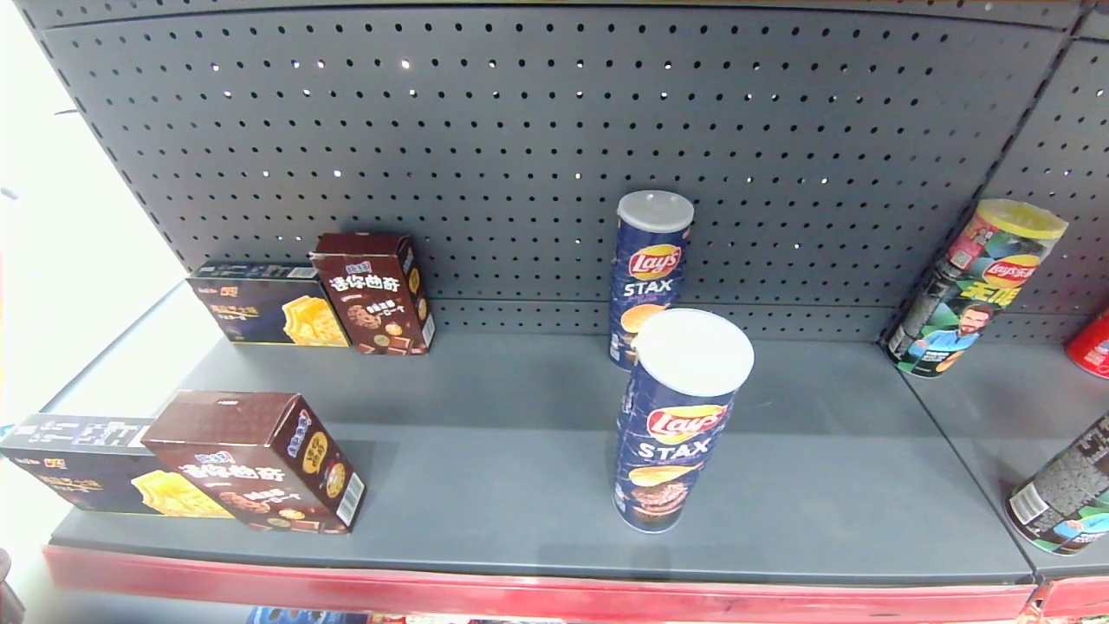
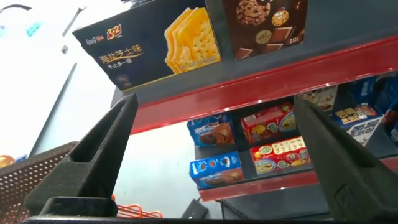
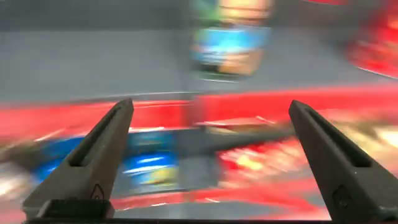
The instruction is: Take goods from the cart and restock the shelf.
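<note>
Grey shelf [image 1: 823, 485], chip cans [image 1: 671, 416] centre. Left end effector [image 2: 214, 102], right end effector [image 3: 210, 104]: open, empty. I'd place stock upright alongside.

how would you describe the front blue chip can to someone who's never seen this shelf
On the grey shelf with a pegboard back and red front lip, two dark blue chip cans stand near the middle, one behind the other. It is the front can, nearer that lip; the rear can stands by the pegboard.
</note>
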